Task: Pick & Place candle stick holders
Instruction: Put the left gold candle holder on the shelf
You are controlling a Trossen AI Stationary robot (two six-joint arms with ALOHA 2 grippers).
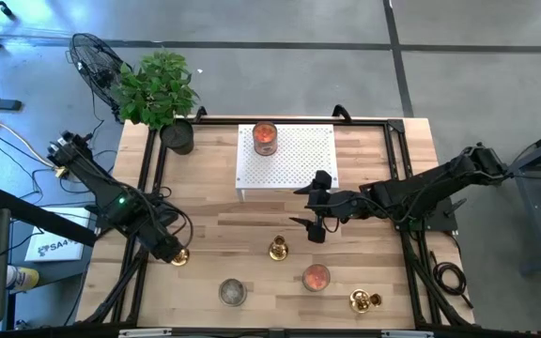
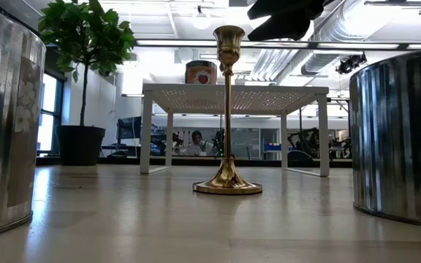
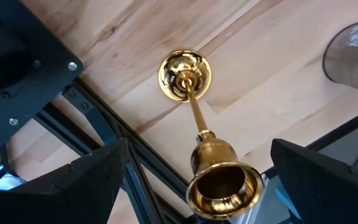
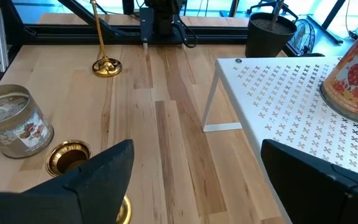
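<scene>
Polished brass is gleaming on every one of the candle stick holders. The tall candlestick (image 3: 191,118) is standing upright at the table's left edge, its round flared base on the wood, its slim stem rising to a bell-shaped cup just under the left wrist camera. The left gripper (image 1: 169,250) is hovering directly over it with its fingers (image 3: 86,183) spread wide on either side of the cup, apparently not touching it, though the overhead picture is too coarse to be sure.

A second candlestick (image 1: 278,249) is standing near the middle of the wooden table (image 1: 252,225), its open cup showing just beside the right arm's near finger in the right wrist view. The right gripper (image 1: 316,228) is hanging above and just beside it, jaws wide apart and holding nothing. One more brass holder is sitting near the front right corner.

A grey metal tin (image 1: 232,292) and a glass jar with an orange-red candle (image 1: 316,277) are standing along the front. Another candle jar (image 1: 265,137) is resting on the white perforated stand (image 1: 294,160).
</scene>
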